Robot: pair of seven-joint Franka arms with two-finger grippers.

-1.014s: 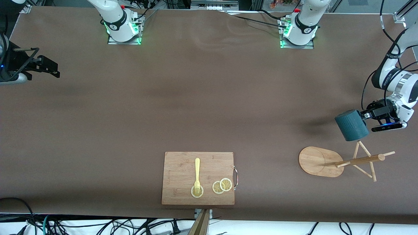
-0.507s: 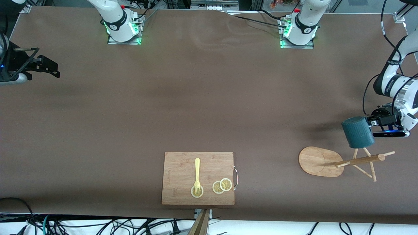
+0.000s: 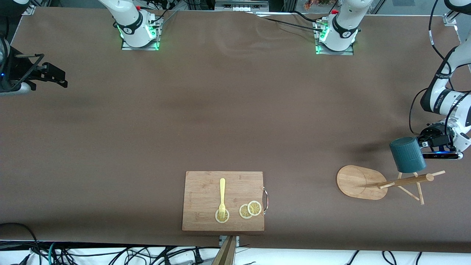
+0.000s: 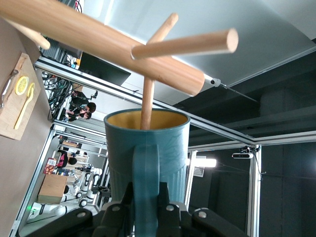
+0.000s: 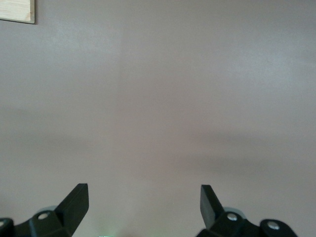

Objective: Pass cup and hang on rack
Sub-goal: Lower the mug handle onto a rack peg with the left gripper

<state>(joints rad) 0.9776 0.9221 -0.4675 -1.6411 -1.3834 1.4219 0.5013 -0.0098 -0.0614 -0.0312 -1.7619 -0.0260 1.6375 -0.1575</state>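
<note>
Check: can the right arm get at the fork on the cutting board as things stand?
Probably yes. The right gripper waits open and empty at its end of the table; only bare table lies between it and the fork on the cutting board. Reach itself is unconfirmed.

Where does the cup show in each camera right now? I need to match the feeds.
Front view: the cup hangs in the left gripper over the rack, at the left arm's end of the table.
Left wrist view: the cup fills the middle, handle clamped in the fingers, a rack peg at its mouth.
Right wrist view: not in it.
Shared landmark: the rack's pegs.
</note>
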